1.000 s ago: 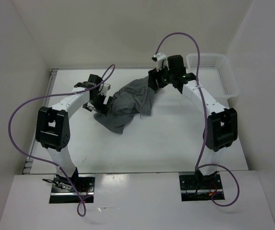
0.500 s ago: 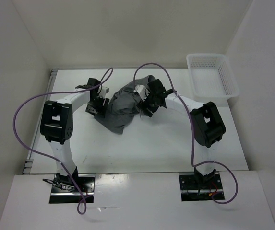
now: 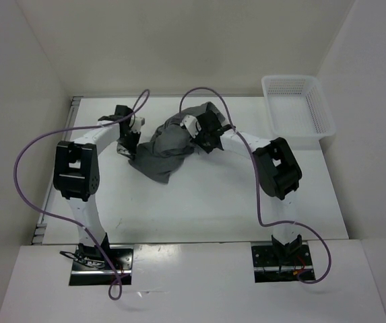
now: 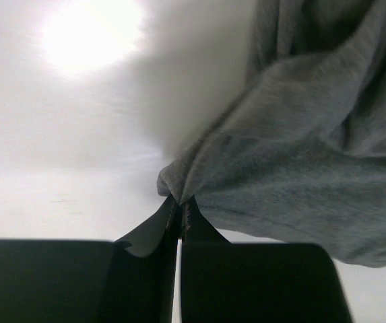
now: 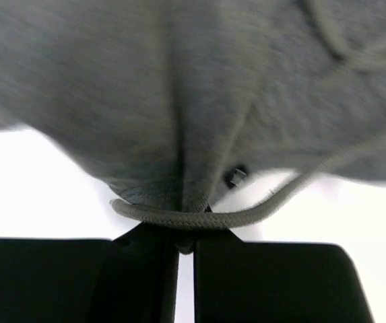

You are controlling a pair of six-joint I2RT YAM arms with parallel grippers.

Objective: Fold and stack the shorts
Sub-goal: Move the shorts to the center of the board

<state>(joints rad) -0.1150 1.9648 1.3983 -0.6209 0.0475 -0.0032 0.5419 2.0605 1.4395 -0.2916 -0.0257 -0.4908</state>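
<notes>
Robotics lab cell: plain white walls (image 3: 179, 47) boxed in a white tabletop (image 3: 213, 208), two cabled arms (image 3: 78, 171) bolted at its near edge.

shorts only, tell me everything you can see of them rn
The shorts are plain mid-grey soft knit, not folded, crumpled in a bunched heap on the white table. A matching grey drawstring cord hangs loose at one edge. The left gripper is shut on a pinch of fabric at the heap's left edge; the right gripper is shut on a fold beside the cord, on its right side.
</notes>
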